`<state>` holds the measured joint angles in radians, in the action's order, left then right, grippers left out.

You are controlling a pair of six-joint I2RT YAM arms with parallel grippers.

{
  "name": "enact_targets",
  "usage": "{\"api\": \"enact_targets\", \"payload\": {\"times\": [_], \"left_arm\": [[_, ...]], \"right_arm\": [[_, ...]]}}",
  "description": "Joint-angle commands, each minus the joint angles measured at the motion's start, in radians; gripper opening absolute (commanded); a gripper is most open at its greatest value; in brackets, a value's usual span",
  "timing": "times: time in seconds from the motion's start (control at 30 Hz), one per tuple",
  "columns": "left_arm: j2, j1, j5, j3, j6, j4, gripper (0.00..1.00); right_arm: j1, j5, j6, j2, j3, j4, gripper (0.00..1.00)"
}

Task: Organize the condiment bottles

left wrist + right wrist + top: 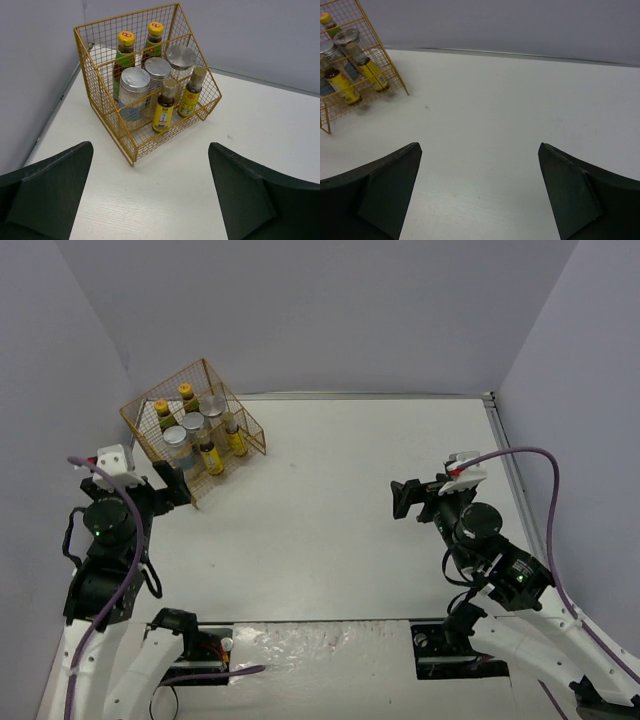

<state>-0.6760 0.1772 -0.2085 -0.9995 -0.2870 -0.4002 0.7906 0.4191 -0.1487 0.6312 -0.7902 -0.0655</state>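
Dark fingers (50,190) fill both lower corners of the left wrist view. That's the left gripper (150,149), jaws spread wide, with only pale table (165,200) showing between them. Just above the gap, in the upper middle of that frame, sits the gold wire basket (81,52), and all the condiment bottles are inside it, standing upright.

Along the back row, at the top of the frame, are two yellow-capped bottles (125,55) (154,41) with green labels, side by side. In front of them three silver-lidded jars (134,87) (158,70) (180,57) run in a diagonal line from lower left to upper right, packed close together. At the low front of the basket are two tan-capped bottles (164,107) (191,95), slim and dark with yellow labels, each just in front of a jar.

Over to the right wrist view: the right gripper (480,149) is also gaping wide, a finger in each lower corner and white tabletop between. The basket peeks in at the upper left of that frame, well away from the jaws.

From the top camera, the basket sits in the upper left, close to the corner where the grey walls (330,310) meet. The left gripper hovers just below it, near its front corner but apart from it. The right gripper sits right of centre, facing left across open table, well apart from the basket.
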Motion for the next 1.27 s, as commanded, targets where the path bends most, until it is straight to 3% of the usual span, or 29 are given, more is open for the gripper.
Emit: {"api": "enact_targets", "payload": {"times": [0.0, 0.23, 0.4, 1.23], "left_arm": [[0.177, -0.002, 0.009, 0.099, 0.070, -0.112, 0.97], [0.366, 0.004, 0.033, 0.204, 0.109, -0.207, 0.97], [0.437, 0.015, 0.056, 0.245, 0.111, -0.183, 0.97], [0.452, 0.019, 0.010, 0.268, 0.108, -0.161, 0.97]], "right_arm": [[-0.010, 0.112, 0.037, -0.011, -0.084, 0.000, 1.00], [-0.010, 0.242, 0.059, -0.068, -0.077, -0.002, 1.00], [-0.007, 0.267, 0.041, -0.115, -0.029, 0.006, 1.00], [-0.008, 0.348, 0.044, -0.188, -0.026, 0.011, 1.00]]}}
